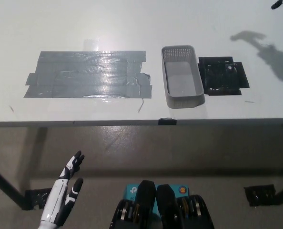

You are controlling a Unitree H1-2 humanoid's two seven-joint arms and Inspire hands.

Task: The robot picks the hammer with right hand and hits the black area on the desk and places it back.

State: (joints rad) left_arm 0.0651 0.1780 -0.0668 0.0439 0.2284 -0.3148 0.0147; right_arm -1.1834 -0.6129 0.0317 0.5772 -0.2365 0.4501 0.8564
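We are seeing only a black tip of our right hand (280, 4) at one o'clock, so we cannot tell its grip. The hammer itself is out of view; only its shadow (248, 36) is falling on the worktop (132, 24). A swing could miss the black pad (222, 76) and strike the grey basket (181, 76). Our left hand (65, 191) is hanging open at seven o'clock.

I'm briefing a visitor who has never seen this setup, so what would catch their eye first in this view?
Probably the big shiny patch of grey tape on the left half of the white desk, then the grey mesh basket right of it with a small black square pad beside it. A hammer-shaped shadow falls at upper right, while the white left hand hangs open below the desk edge.
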